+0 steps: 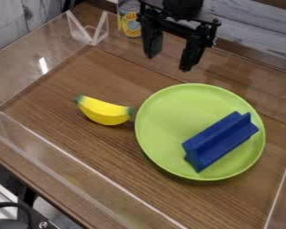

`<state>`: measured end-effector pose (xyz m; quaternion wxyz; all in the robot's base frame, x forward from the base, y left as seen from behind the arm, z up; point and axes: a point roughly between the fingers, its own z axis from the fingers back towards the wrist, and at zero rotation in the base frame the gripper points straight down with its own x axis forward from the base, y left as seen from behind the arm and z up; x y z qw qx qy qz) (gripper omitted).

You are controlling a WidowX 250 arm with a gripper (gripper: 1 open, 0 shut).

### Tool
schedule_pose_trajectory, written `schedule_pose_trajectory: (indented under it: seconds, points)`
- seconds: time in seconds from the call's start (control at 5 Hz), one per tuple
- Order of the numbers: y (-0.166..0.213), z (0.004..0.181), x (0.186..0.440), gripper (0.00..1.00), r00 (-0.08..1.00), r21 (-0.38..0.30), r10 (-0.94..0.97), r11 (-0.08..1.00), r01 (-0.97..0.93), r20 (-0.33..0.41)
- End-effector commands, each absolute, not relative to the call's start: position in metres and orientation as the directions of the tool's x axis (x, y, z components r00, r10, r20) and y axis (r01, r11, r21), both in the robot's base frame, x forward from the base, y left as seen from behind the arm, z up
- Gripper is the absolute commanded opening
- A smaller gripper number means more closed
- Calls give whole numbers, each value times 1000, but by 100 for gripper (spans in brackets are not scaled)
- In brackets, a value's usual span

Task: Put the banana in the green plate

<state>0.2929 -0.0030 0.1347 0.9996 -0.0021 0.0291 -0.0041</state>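
The banana (104, 111) is a small, stubby yellow toy with greenish tips, lying on the wooden table just left of the green plate (170, 121). A blue angular block (220, 139) rests on the right half of that large lime-green plate. My gripper (171, 52) hangs at the back of the table, above and behind both banana and plate. Its two black fingers point down and stand apart with nothing between them.
Clear acrylic walls (26, 63) border the wooden table on the left, front and back. A yellow object (131, 24) stands behind the gripper at the far edge. Bare wood lies left of the banana and in front of it.
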Motion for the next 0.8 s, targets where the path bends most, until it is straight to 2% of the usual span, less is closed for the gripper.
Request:
schedule_pose_trajectory:
  seconds: [0.0, 0.2, 0.6]
  points:
    - [7, 130, 288, 100, 981, -9, -180, 984, 180, -69]
    - [20, 128, 282, 100, 921, -14, -382, 924, 382, -71]
    - [44, 121, 271, 100, 727, -8, -683, 729, 685, -70]
